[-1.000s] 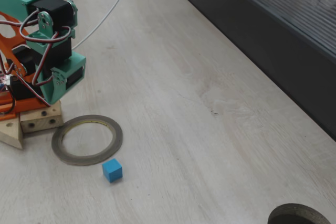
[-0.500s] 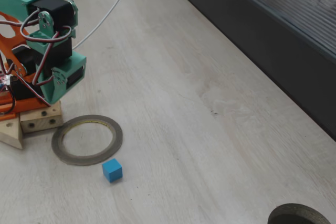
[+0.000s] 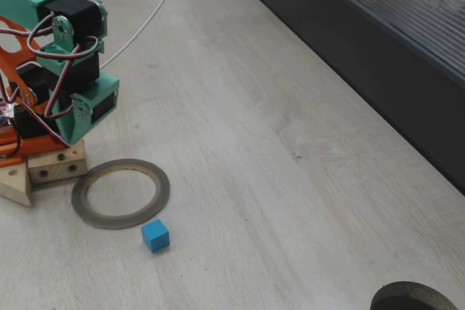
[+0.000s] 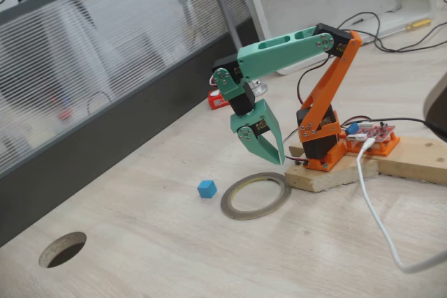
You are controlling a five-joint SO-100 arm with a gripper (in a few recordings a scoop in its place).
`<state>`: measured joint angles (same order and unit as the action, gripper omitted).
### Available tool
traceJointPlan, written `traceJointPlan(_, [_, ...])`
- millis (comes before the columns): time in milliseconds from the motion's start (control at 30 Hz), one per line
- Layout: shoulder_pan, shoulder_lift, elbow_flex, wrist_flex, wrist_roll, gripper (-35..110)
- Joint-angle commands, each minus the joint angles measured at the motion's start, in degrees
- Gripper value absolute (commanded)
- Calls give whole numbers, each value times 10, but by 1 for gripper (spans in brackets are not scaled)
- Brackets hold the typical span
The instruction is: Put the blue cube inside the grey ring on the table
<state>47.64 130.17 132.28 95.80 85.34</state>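
The blue cube (image 3: 155,235) (image 4: 206,188) rests on the pale wood-grain table (image 3: 254,143) (image 4: 174,256), just outside the grey ring (image 3: 161,192) (image 4: 230,204). The ring lies flat in front of the arm's wooden base, and its hole holds nothing. My green and orange arm (image 3: 58,70) is folded above its base. The gripper (image 4: 278,160) hangs pointing down over the ring's far edge, a little above the table. Its fingers look shut with nothing between them. The cube sits a short way to the left of the fingertips in that view.
A dark grey ribbed panel (image 3: 378,34) (image 4: 84,123) runs along the table's far side. A round hole is cut through the table near one corner. A white cable (image 4: 377,214) and a red circuit board (image 4: 374,134) lie beside the wooden base (image 4: 328,172).
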Motion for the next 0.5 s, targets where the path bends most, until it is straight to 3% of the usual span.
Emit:
traceJointPlan(0, [7, 11, 2, -19, 1, 2])
traceJointPlan(467, [64, -156, -44, -23, 2, 2])
